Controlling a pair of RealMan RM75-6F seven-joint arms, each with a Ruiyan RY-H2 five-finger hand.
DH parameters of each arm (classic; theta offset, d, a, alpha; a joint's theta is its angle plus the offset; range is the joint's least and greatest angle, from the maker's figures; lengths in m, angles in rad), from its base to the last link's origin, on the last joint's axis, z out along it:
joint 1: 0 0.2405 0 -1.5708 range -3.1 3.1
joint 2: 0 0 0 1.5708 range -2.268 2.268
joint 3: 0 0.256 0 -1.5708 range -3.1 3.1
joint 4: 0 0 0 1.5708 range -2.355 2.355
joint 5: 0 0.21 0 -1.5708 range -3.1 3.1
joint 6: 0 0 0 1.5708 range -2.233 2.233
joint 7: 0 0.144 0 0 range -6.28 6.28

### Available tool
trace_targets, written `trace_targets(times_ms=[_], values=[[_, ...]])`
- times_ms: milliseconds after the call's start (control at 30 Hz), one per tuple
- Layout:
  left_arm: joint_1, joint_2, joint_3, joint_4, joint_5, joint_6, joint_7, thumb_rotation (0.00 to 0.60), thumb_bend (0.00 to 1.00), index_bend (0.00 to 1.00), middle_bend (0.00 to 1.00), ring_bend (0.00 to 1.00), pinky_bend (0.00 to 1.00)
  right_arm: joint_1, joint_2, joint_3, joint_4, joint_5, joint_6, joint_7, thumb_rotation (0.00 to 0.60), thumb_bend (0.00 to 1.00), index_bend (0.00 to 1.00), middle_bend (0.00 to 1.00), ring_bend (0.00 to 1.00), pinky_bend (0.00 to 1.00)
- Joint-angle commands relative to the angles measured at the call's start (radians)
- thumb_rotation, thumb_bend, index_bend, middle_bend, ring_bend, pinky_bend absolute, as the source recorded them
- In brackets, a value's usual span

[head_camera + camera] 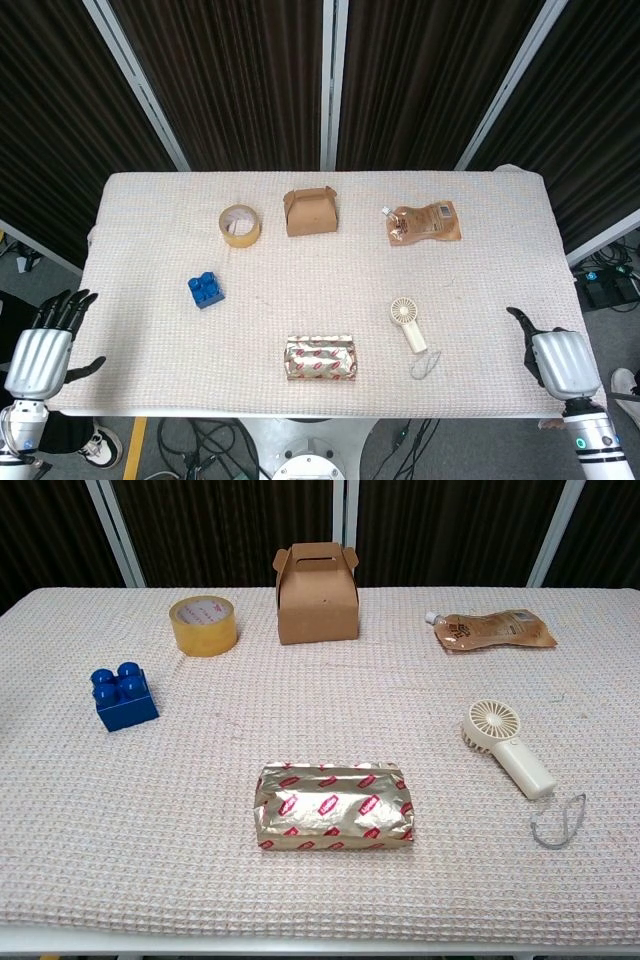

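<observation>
My left hand (40,352) hangs off the table's front left corner, fingers spread, holding nothing; the blue toy brick (205,290) (124,695) is the nearest thing to it. Over the front right corner, my right hand (560,362) shows its back, thumb standing apart, nothing in it. Closest to it is the small white hand fan (409,322) (505,746) with its grey cord loop (557,820). A gold foil packet (320,358) (333,806) lies front centre. The chest view shows neither hand.
At the back stand a yellow tape roll (240,224) (203,625), a brown cardboard carry box (310,211) (316,580) and a flat brown spouted pouch (424,223) (493,630). A white waffle cloth (500,280) covers the table. Dark curtains hang behind.
</observation>
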Motion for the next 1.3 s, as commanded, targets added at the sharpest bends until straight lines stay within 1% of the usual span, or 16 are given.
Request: trace_targets(times_ms=[33,233,367,533,700,1033,1300], values=[[0.002,-0.003,0.002,0.009,-0.003,-0.002,-0.007,0.6,0.0,0.13,0.11,0.06,0.13,0.028,-0.026,-0.011,-0.019,0.003,-0.05,-0.042,0.6,1.0,0.13,0.9,0.81,0.68],[0.0,-0.008,0.003,0.025,-0.005,-0.008,-0.023,0.6,0.0,0.13,0.11,0.06,0.13,0.082,-0.093,-0.027,-0.046,0.044,-0.174,-0.162,0.6,1.0,0.04,0.9,0.82,0.68],[-0.001,-0.006,0.003,0.034,-0.008,-0.013,-0.031,0.6,0.0,0.13,0.11,0.06,0.13,0.099,-0.146,-0.035,-0.046,0.078,-0.218,-0.23,0.6,1.0,0.0,0.9,0.82,0.68],[0.0,-0.004,0.004,0.045,-0.012,-0.016,-0.041,0.6,0.0,0.13,0.11,0.06,0.13,0.113,-0.184,-0.041,-0.042,0.128,-0.254,-0.29,0.6,1.0,0.0,0.9,0.82,0.68],[0.002,-0.007,0.004,0.057,-0.014,-0.015,-0.048,0.6,0.0,0.13,0.11,0.06,0.13,0.133,-0.209,-0.042,-0.042,0.156,-0.281,-0.324,0.6,1.0,0.0,0.9,0.82,0.68],[-0.001,-0.003,0.004,0.059,-0.018,-0.022,-0.043,0.6,0.0,0.13,0.11,0.06,0.13,0.174,-0.25,-0.029,-0.02,0.196,-0.316,-0.336,0.6,1.0,0.0,0.9,0.82,0.68],[0.002,-0.003,0.005,0.063,-0.022,-0.024,-0.044,0.6,0.0,0.13,0.11,0.06,0.13,0.2,-0.261,-0.023,-0.023,0.24,-0.332,-0.368,0.6,1.0,0.0,0.9,0.82,0.68]])
